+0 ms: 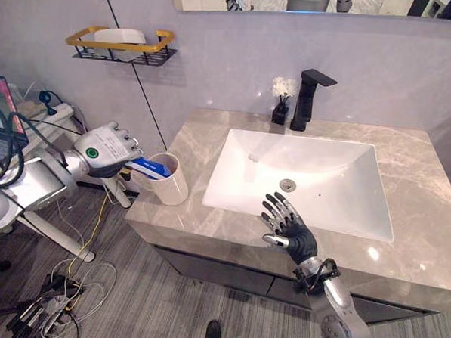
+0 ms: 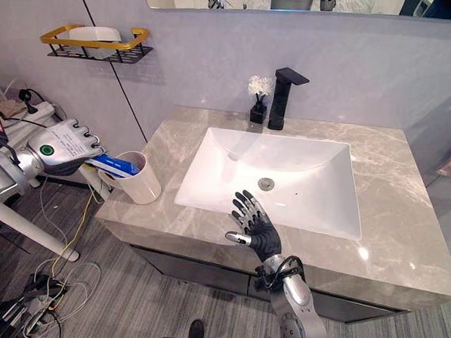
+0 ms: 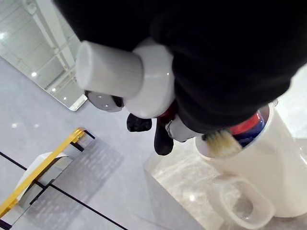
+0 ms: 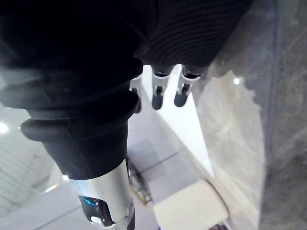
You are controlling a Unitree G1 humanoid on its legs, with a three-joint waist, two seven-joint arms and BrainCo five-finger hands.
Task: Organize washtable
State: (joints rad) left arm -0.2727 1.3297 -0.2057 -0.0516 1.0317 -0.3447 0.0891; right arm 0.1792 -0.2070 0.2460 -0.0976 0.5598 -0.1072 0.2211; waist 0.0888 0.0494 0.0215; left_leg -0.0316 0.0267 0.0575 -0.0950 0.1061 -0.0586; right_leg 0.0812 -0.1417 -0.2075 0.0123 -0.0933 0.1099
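1 cup (image 1: 168, 180), 1 toothpaste tube (image 1: 146, 167), 1 toothbrush (image 3: 218, 143), 1 sink (image 1: 324, 170), 1 black faucet (image 1: 305, 97), 1 small flower vase (image 1: 280, 111), 1 wall shelf (image 1: 118, 47), 1 mirror (image 1: 295, 0), 1 desk (image 1: 423, 157)

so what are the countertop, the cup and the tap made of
Countertop: polished stone, marble or a marble-look slab; grey veining and bright light spots on it.
Cup: glossy cream ceramic or plastic; thick wall and moulded handle, can't tell which.
Tap: matt black, probably coated metal; square edges, almost no shine.
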